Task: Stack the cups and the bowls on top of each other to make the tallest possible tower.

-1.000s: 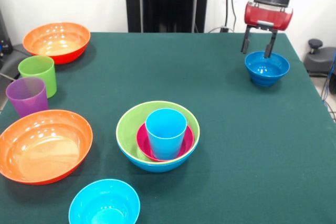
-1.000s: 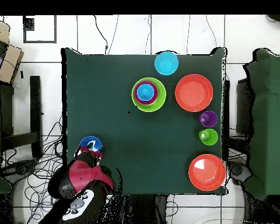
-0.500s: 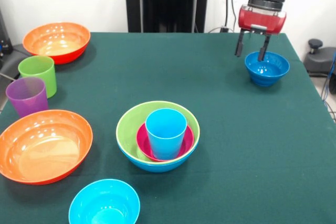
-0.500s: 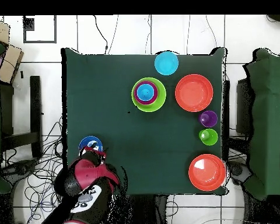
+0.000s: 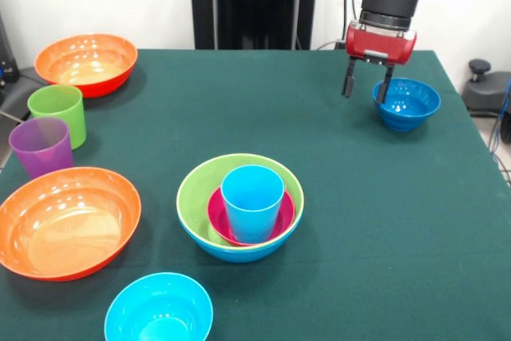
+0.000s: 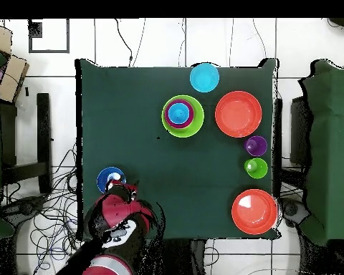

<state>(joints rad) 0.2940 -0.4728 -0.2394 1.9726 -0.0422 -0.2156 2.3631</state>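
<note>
The tower (image 5: 239,217) (image 6: 182,115) stands mid-table: a lime green bowl nested in a blue one, holding a magenta bowl (image 5: 222,221) and an upright light blue cup (image 5: 252,201). My gripper (image 5: 366,87) (image 6: 125,190) hangs open and empty just left of the dark blue bowl (image 5: 406,104) (image 6: 110,177) at the far right. At the left stand the lime green cup (image 5: 58,113) (image 6: 256,168) and purple cup (image 5: 41,146) (image 6: 255,146). Two orange bowls (image 5: 66,221) (image 5: 86,62) (image 6: 239,113) (image 6: 254,211) lie on the left side. A cyan bowl (image 5: 159,309) (image 6: 204,77) sits at the near edge.
The green table (image 5: 375,221) ends close behind and to the right of the dark blue bowl. Cables and a black stand show beyond its far edge.
My gripper has moved left and slightly down, from over the dark blue bowl to beside its left rim. The bowl has stayed put.
</note>
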